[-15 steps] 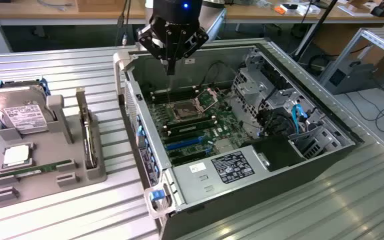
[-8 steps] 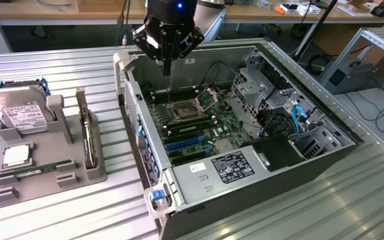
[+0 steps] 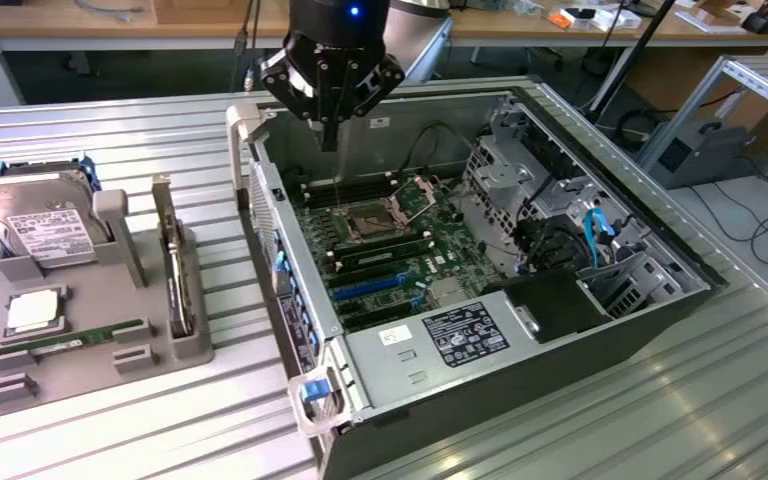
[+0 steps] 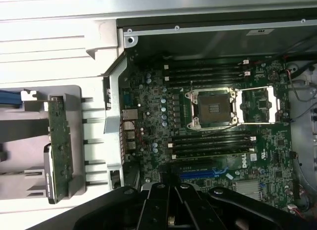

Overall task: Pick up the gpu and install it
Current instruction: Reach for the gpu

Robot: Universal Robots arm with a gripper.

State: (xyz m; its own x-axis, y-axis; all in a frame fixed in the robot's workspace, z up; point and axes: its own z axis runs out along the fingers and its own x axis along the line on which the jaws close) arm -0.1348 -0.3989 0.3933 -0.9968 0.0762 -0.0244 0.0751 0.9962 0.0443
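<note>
Gripper closed — one gpu, upright

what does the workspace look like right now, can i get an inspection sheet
surface: ribbed metal table, grey holder tray on it beside the open computer case
job's things: gpu standing on edge in the tray, untouched; motherboard exposed
clutter: hard drive, RAM stick in the tray
grippers: gripper above the case, jaws shut, holding nothing
cables: blue cables inside the case; black cables on the floor
surroundings: desks behind
</note>
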